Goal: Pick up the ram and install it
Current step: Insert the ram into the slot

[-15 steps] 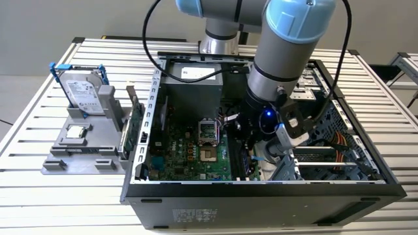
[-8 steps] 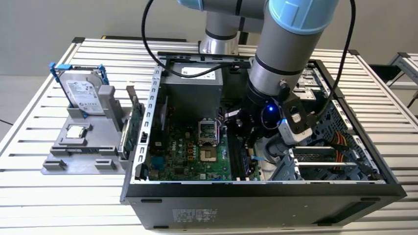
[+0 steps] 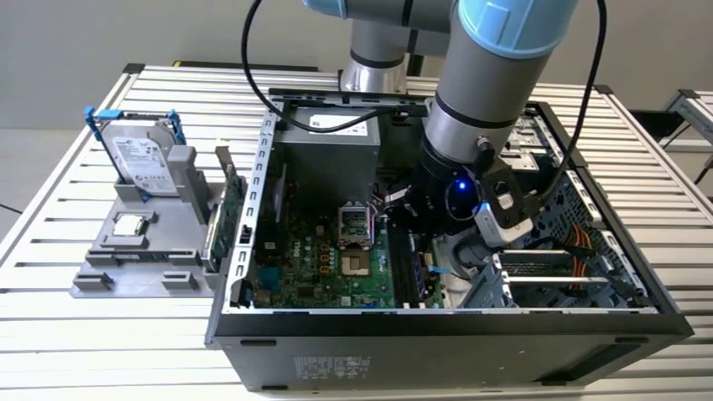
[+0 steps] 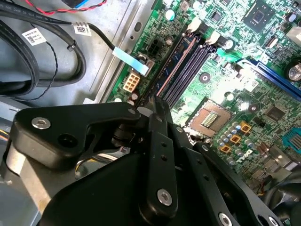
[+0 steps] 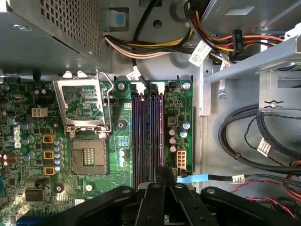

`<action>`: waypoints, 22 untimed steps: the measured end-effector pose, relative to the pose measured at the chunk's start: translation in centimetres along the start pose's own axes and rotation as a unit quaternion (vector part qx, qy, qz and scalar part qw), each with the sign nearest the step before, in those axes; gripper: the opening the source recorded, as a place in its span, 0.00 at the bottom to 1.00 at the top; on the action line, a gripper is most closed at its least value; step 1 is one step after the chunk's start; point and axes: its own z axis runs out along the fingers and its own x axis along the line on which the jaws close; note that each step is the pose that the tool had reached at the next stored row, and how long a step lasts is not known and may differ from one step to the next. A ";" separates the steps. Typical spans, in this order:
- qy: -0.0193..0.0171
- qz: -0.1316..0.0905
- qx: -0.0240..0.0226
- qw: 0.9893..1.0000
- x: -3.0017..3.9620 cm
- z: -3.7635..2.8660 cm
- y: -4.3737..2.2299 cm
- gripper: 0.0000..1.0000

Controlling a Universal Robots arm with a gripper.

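Observation:
In the exterior view a dark green board, an expansion card, stands on edge in the grey holder (image 3: 134, 276), just outside the open computer case (image 3: 446, 338). My gripper (image 3: 427, 251) is right at the ram, down inside the case over the green motherboard (image 3: 323, 267). In both wrist views the black fingers are pressed together. The gripper (image 4: 156, 100) (image 5: 162, 170) hangs over one end of the memory slots (image 5: 148, 132), at the slot nearest the board's edge. The ram sits in that slot (image 4: 175, 63).
The holder also carries a silver drive in a blue frame (image 3: 143, 163) and a small square chip (image 3: 132, 224). The processor socket (image 5: 88, 157) lies open beside the slots. Black cables (image 5: 244, 141), a blue-tabbed cable (image 4: 130, 61) and the case's metal brackets crowd the gripper's side.

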 end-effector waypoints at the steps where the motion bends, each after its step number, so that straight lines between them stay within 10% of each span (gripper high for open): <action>1: 0.000 0.000 0.000 1.000 0.00 0.00 0.00 0.00; 22: -0.001 -0.010 0.008 1.000 0.00 0.00 0.00 0.00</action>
